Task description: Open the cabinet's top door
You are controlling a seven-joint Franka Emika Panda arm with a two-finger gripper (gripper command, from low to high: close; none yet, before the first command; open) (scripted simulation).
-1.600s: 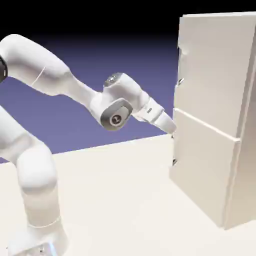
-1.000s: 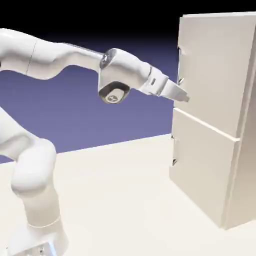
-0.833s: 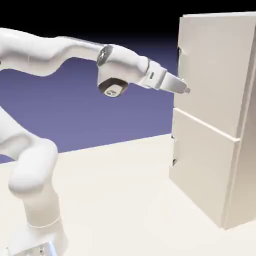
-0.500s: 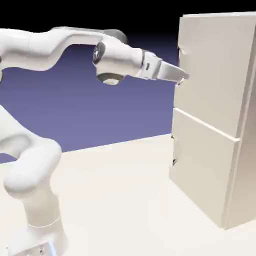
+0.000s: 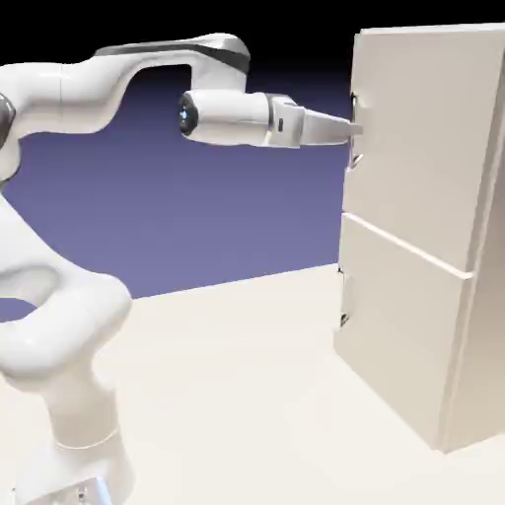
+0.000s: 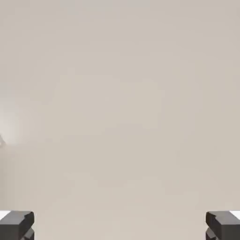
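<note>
Top door is sitting shut on the upper part of the cabinet, over at the exterior view's right, and it's looking flush from here. Its upright metallic handle is running along the panel's left edge in that view, and the gripper is hovering right around it, pretty much level, with its tip overlapping the handle's line. Can't tell from these angles whether anything is actually touching.

Jaws are standing wide, as far apart as they go, and they're holding nothing. In the hand view the two dark fingertips are poking in at the bottom corners, with just plain cream panel showing between them. Some small pale bit is peeking in at that view's left edge, too cut off for me to say what it is.

Down below, the shorter lower door is sitting closed too, with its own handle on the same side. The white arm is reaching across above the pale tabletop, forearm running roughly flat.
</note>
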